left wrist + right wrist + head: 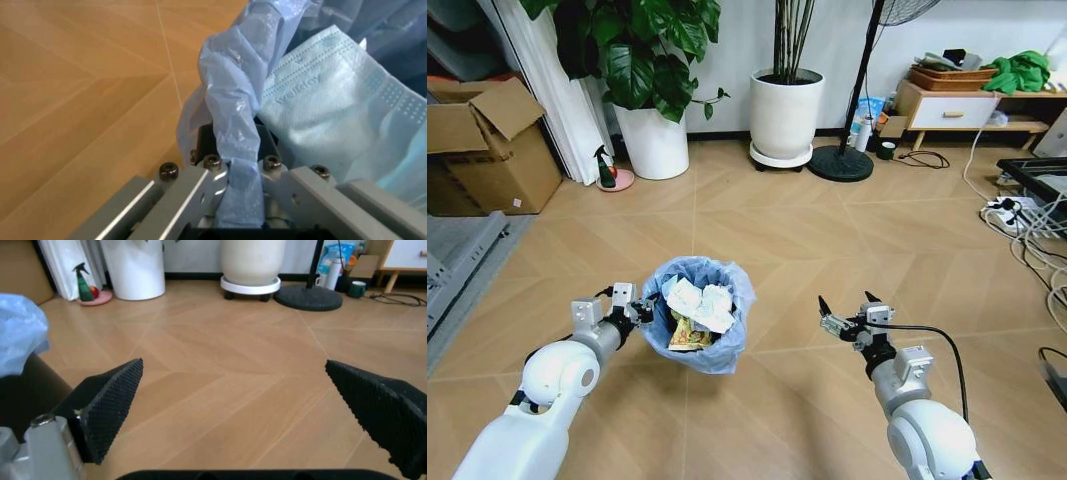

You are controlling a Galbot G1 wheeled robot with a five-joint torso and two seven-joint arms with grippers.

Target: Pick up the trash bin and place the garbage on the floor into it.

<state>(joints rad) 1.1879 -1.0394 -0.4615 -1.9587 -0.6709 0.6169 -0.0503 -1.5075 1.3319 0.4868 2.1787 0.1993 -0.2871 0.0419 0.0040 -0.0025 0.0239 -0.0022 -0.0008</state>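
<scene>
From my head camera, my left gripper [641,310] pinches the rim of the small round dark trash bin lined with crinkled light-blue plastic [699,316], held beside my left forearm above the light brown chevron wood-look floor [757,230]. Inside the bin lies the garbage [699,306] — crumpled white tissues over a yellow wrapper. My right gripper [848,308] hangs spread and empty, well apart from the bin on its right side. I see no loose litter on the floor ahead, so I judge the collecting close to done.

From my left wrist, my fingers [212,172] are pressed together on a twisted fold of the blue liner [230,125], with the dark rim just behind it. A pale blue face mask [333,100] lies inside, touching the liner next to my grip. The risk I judge here: if I hold mostly plastic, the bag could slide or tear and the bin would tilt, spilling the tissues.

From my right wrist, my two black ribbed pads [110,410] stand wide apart over bare floor, the blue liner [20,335] at the edge — near, not touching.
</scene>
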